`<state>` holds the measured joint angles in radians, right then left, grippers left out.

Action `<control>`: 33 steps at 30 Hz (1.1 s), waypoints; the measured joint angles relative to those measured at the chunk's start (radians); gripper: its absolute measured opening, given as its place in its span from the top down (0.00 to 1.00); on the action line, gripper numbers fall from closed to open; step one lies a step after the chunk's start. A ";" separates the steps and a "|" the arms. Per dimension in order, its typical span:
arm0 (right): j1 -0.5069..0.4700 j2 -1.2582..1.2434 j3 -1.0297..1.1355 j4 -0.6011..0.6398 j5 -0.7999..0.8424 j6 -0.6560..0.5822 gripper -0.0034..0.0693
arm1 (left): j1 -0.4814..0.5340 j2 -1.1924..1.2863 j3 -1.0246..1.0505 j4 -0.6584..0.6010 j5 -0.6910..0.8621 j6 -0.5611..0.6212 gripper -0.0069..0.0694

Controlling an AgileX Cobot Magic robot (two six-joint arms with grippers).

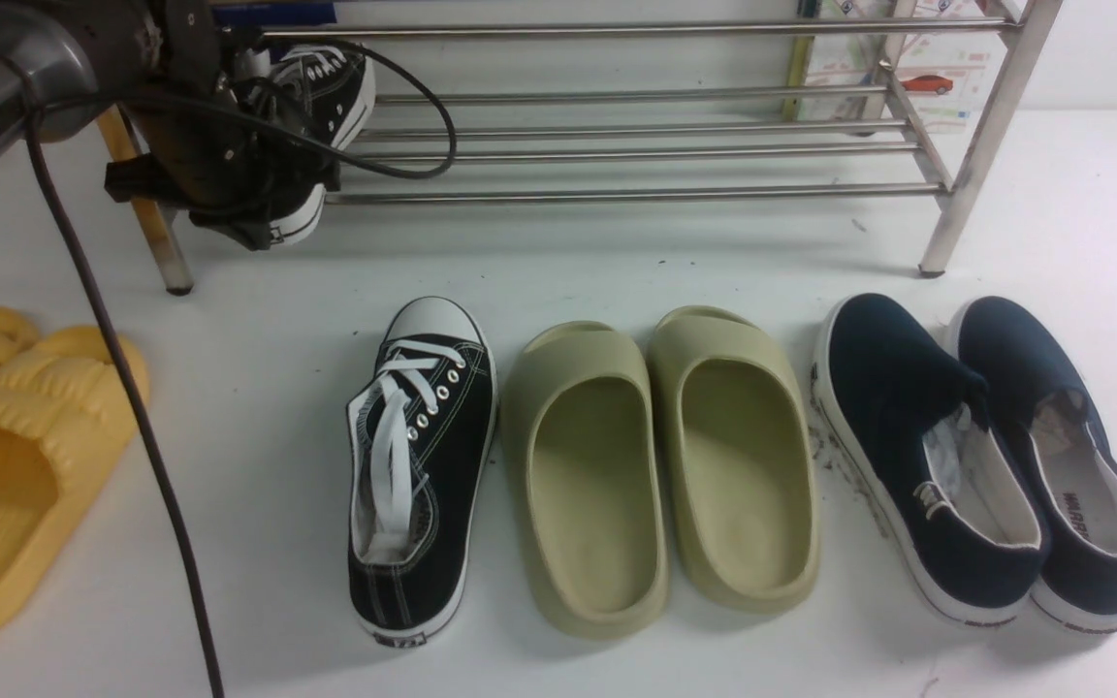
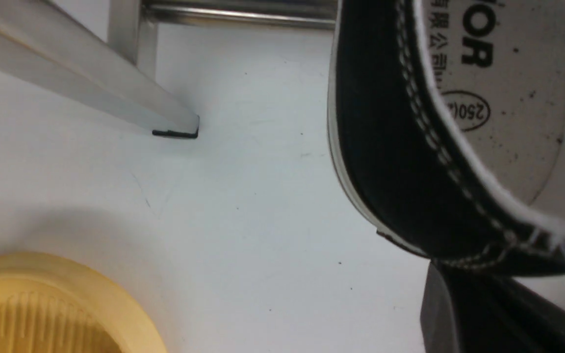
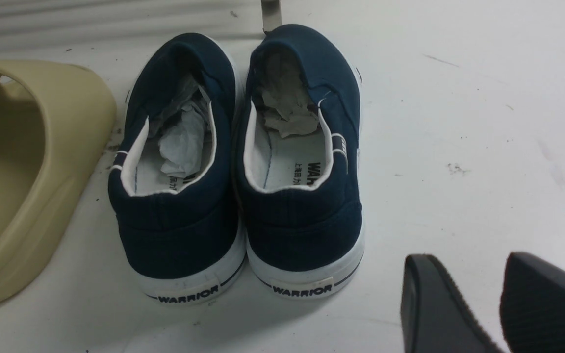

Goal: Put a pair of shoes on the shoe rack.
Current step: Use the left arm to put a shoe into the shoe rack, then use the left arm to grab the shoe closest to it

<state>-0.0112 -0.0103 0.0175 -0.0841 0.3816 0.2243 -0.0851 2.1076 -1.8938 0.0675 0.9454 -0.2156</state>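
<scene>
Open bars run along the shiny steel-tube shoe rack (image 1: 636,145) from its middle to its right leg; the crowding is all at its left end. There my left fingers (image 2: 478,314) pinch the heel rim of one black canvas low-top sneaker (image 1: 335,92). It is tilted, toe in over the bars and heel hanging out front above the white worktop (image 1: 258,368). Whether the toe touches a bar I cannot tell, because my left arm (image 1: 6,68) covers much of the shoe. Up close I see only one finger, the heel's white stitching, a thin white sole edge and a printed grey insole.

The second black sneaker (image 1: 423,465) lies flat on the worktop, white toe cap toward the rack and white laces loose, just beside the pair of olive-green foam slides (image 1: 733,456). Bare worktop lies between it and the yellow ribbed slides (image 1: 15,465), which the picture's edge cuts off. My right fingers (image 3: 439,304) are spread with nothing between them, over bare worktop near the heels of the navy canvas slip-ons (image 3: 174,230).
</scene>
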 joint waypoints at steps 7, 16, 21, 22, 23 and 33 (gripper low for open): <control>0.000 0.000 0.000 0.000 0.000 0.000 0.62 | 0.000 0.000 -0.001 -0.003 0.003 -0.001 0.92; 0.000 0.000 0.000 0.000 0.000 0.000 0.62 | 0.000 -0.025 -0.007 -0.006 0.050 -0.001 0.66; 0.000 0.000 0.000 0.000 0.000 0.000 0.62 | 0.000 -0.083 -0.007 -0.020 0.106 -0.001 0.48; 0.000 0.000 0.000 0.000 0.000 0.000 0.62 | 0.000 -0.088 -0.007 -0.021 0.111 -0.002 0.48; 0.000 0.000 0.000 0.000 0.000 0.000 0.62 | 0.000 -0.109 -0.007 -0.027 0.130 -0.003 0.47; 0.000 0.000 0.000 0.000 0.000 0.000 0.62 | -0.064 -0.336 0.082 -0.087 0.287 0.000 0.57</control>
<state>-0.0112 -0.0103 0.0175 -0.0841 0.3816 0.2243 -0.1495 1.7718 -1.8118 -0.0194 1.2326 -0.2155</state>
